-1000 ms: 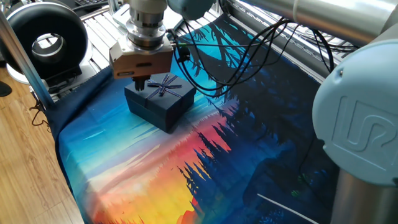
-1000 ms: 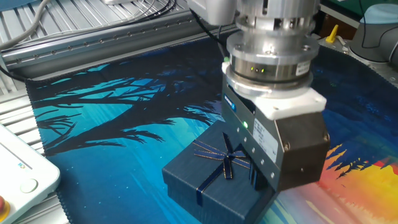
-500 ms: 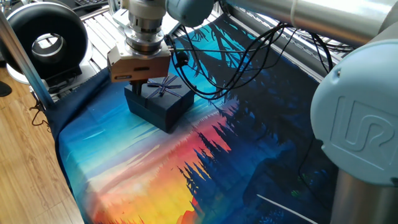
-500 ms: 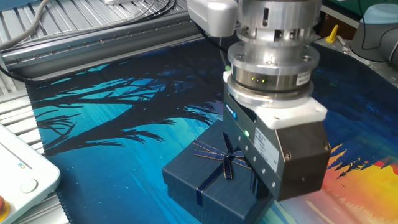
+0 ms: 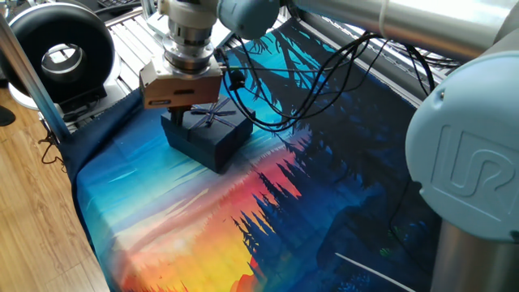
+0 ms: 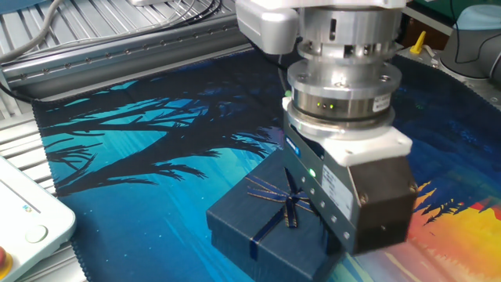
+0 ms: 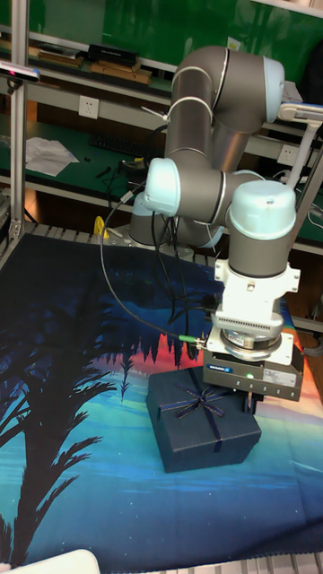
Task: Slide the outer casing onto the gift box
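The outer casing, bow uppermost, sits flat on the printed mat. The gripper hangs over the casing's 3 o'clock edge; finger spread cannot be told. The gift box is not separately visible.

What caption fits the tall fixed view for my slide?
UR5 claw poised at the edge of the bow-topped navy outer casing on the printed forest cloth.
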`<action>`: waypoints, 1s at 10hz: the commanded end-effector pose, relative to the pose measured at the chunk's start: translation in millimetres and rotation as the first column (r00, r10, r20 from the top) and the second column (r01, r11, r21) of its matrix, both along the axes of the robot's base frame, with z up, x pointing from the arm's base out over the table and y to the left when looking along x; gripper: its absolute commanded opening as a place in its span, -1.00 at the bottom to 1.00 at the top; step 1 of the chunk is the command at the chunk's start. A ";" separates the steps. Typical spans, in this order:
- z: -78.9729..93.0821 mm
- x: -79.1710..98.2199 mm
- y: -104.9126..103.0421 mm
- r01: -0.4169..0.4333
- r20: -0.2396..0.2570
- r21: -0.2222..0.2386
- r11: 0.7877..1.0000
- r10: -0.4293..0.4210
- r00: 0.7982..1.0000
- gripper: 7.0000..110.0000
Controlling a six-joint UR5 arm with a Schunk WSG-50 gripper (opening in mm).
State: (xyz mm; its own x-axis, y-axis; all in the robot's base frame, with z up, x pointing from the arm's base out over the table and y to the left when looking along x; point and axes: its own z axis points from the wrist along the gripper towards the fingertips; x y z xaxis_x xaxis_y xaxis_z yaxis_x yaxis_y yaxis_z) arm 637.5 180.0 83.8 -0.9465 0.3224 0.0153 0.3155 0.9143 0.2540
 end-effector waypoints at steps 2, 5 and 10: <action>10.9 -5.0 -12.8 -0.010 -0.013 0.011 1.000 0.011 1.000 -1.00; 23.6 -10.2 -14.8 -0.012 -0.013 -0.021 1.000 0.012 1.000 -1.00; 28.6 -44.0 -54.4 -0.198 -0.040 -0.123 0.973 0.194 0.980 -1.00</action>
